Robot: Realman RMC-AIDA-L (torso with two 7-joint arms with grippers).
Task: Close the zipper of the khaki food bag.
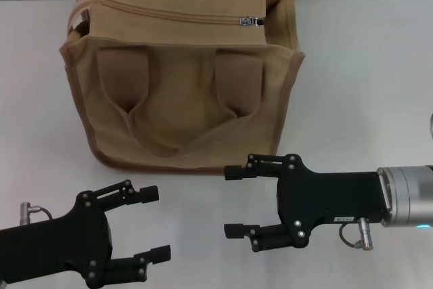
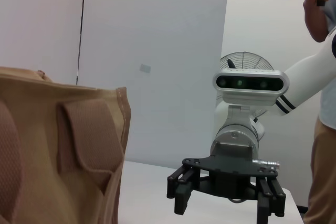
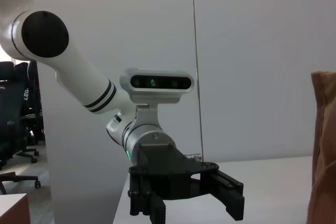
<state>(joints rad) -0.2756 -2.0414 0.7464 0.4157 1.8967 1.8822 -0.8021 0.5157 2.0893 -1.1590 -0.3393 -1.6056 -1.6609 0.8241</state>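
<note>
So the khaki food bag (image 1: 183, 72) is sitting upright toward the far side of the white table (image 1: 365, 86), handles flopped down over the near face, and both arms are parked near the front with nothing in them. Left gripper (image 1: 152, 225) is near-left with its fingers spread wide, right gripper (image 1: 237, 201) is near-center-right, also spread, its upper finger right at the bag's lower edge. The zipper (image 1: 162, 17) runs along the top, and the silver slider (image 1: 249, 22) sits close to the right end, with no open stretch past it, so my guess is any travel left is back toward the left end. If I were doing it, I'd have the right gripper come up and over, pinch the pull tab squarely, and drag it straight along the track toward the left corner. Left gripper could brace the bag's left side so the whole thing doesn't slide or tip.
</note>
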